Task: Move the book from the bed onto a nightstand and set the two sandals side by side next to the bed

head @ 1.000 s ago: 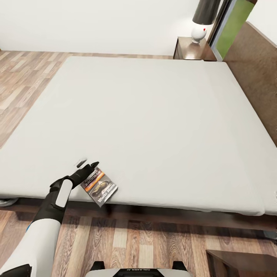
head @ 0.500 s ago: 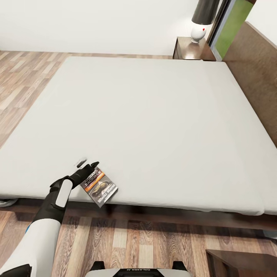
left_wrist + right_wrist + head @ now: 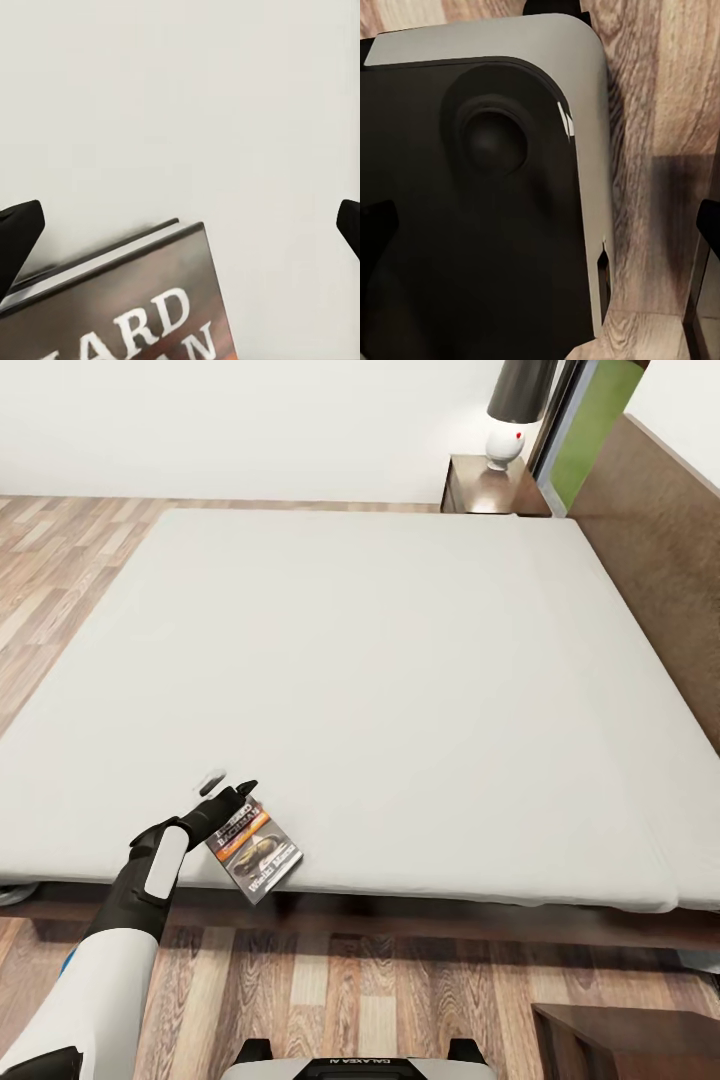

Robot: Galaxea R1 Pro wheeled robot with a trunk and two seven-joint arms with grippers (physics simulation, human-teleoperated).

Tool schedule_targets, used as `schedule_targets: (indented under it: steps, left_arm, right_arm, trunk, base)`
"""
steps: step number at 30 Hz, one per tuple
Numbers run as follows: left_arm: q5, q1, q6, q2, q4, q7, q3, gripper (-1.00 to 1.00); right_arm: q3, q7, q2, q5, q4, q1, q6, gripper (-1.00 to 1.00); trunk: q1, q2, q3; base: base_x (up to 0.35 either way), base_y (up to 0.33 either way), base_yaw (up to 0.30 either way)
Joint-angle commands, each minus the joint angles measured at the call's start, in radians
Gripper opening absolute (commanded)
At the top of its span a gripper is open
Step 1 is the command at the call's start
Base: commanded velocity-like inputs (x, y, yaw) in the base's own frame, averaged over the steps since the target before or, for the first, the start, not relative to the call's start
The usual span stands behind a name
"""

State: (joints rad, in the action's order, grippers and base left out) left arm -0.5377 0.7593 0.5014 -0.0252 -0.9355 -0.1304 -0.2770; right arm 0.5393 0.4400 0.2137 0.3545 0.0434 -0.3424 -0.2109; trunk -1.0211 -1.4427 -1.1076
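Book (image 3: 254, 846) lies at bed's (image 3: 400, 660) near-left edge, overhanging, so reachable. Left gripper (image 3: 226, 792) at its far corner, jaws spread, probably not yet gripping. Right gripper's jaws apart beside robot base (image 3: 487, 187).

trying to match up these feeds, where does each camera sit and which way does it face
Head: up on the robot, looking down over the bed, book, nightstand; left arm and end effector show.
Left wrist: facing the mattress and book; fingertips at the edges.
Right wrist: facing the robot's base and floor.
Head and left wrist share the book.
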Motion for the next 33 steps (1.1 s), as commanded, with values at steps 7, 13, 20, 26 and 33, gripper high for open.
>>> schedule_targets:
  steps: [7,13,20,26,33]
  left_arm:
    - [-0.005,0.0,0.011,0.001,0.009,0.0,-0.002,1.0]
    - [-0.005,0.0,0.011,0.001,0.009,0.0,-0.002,1.0]
    - [-0.005,0.0,0.011,0.001,0.009,0.0,-0.002,1.0]
    - [-0.005,0.0,0.012,0.001,0.009,0.0,-0.002,1.0]
    - [-0.005,0.0,0.013,0.001,0.009,0.0,-0.002,1.0]
  right_arm:
    - [0.008,0.0,0.001,0.009,0.004,-0.001,-0.007,1.0]
    - [0.008,0.0,0.001,0.009,0.004,-0.001,-0.007,1.0]
    - [0.008,0.0,0.001,0.009,0.004,-0.001,-0.007,1.0]
    - [0.008,0.0,0.001,0.009,0.004,-0.001,-0.007,1.0]
    - [0.008,0.0,0.001,0.009,0.004,-0.001,-0.007,1.0]
  trunk:
    - [0.0,0.0,-0.001]
    - [0.0,0.0,-0.001]
    - [0.0,0.0,-0.001]
    - [0.0,0.0,-0.001]
    - [0.004,0.007,0.003]
  base:
    - [-0.049,0.0,0.0]
    - [-0.046,0.0,0.0]
    - [-0.003,0.0,0.0]
    - [0.0,0.0,0.0]
    - [0.0,0.0,0.0]
